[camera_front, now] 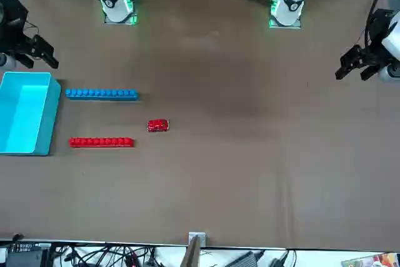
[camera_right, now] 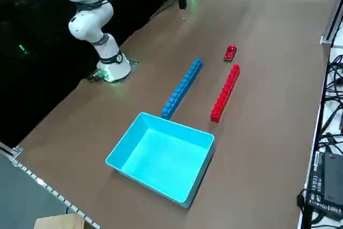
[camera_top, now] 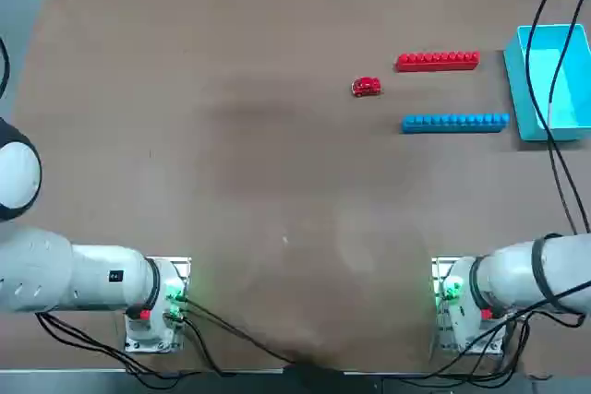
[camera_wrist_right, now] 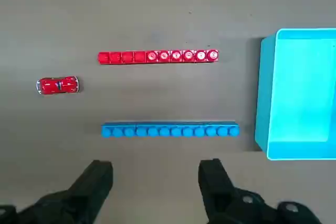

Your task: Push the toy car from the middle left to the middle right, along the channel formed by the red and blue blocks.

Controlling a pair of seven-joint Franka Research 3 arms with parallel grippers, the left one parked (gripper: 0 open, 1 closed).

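Toy car (camera_top: 367,87) transfer: positioning step in hand, push not begun. Clock references put 12 away from my base. Tabletop (camera_top: 231,154): supports all items listed. Open bin (camera_top: 565,89): stands at 3 o'clock of the channel (camera_top: 452,93). My right gripper (camera_wrist_right: 155,169): raised above the tabletop, fingers wide apart, nothing held. Blue block (camera_top: 455,124): bounds the channel at 6 o'clock. Red block (camera_top: 438,62): bounds it at 12. Car: upright, just outside the 9 o'clock mouth, nearer the red block's line. Required next, in my judgement: close fingers, lower at the car's 9 o'clock end, push toward 3, holding a midline course.
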